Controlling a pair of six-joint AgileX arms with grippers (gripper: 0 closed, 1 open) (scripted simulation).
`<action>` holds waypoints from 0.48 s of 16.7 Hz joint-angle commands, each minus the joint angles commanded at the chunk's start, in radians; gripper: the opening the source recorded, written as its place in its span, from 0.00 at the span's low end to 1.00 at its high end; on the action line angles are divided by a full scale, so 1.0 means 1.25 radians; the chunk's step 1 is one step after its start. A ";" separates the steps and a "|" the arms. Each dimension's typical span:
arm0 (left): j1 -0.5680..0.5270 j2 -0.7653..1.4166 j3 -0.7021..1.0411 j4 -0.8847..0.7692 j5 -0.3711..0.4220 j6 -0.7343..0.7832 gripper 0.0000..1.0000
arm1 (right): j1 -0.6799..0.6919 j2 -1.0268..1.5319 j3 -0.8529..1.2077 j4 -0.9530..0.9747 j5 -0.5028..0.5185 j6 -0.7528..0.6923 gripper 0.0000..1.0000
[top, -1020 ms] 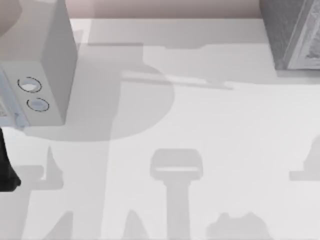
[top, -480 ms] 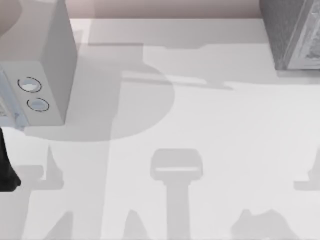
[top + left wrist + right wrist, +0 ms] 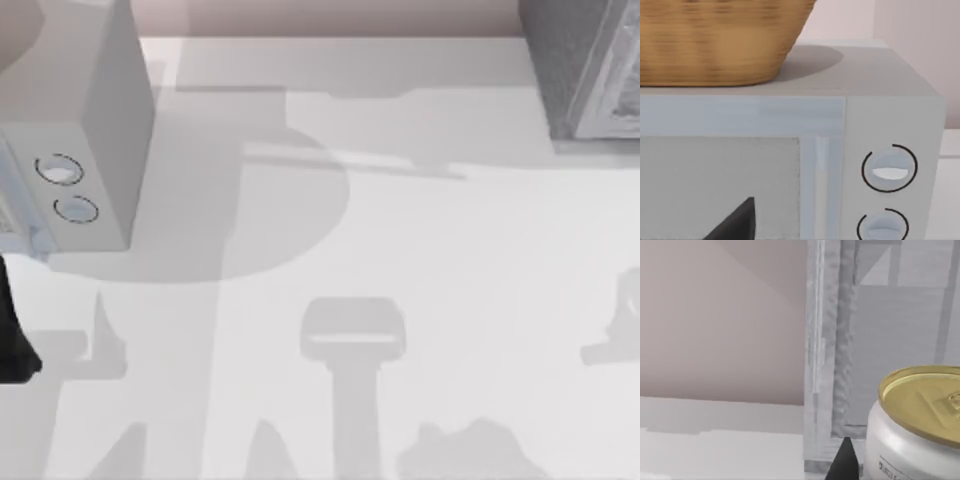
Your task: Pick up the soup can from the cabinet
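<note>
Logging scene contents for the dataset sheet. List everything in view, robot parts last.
white tabletop: 1, pale grey-white, under everything.
dark grey speckled cabinet: 1, paler lined front, far right corner of the table in the top view.
silver soup can with gold lid: 1, close before the right wrist camera, by the cabinet's frame.
pale grey box with two round dials: 1, table's left side.
woven tan basket: 1, on top of the dial box.
pinkish wall: 1, behind the table.
left arm: 1, black, left edge of the top view.
right gripper fingertip: 1 dark tip, beside the can.
</note>
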 joint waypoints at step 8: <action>0.000 0.000 0.000 0.000 0.000 0.000 1.00 | -0.211 0.490 0.180 0.368 -0.400 -0.014 0.00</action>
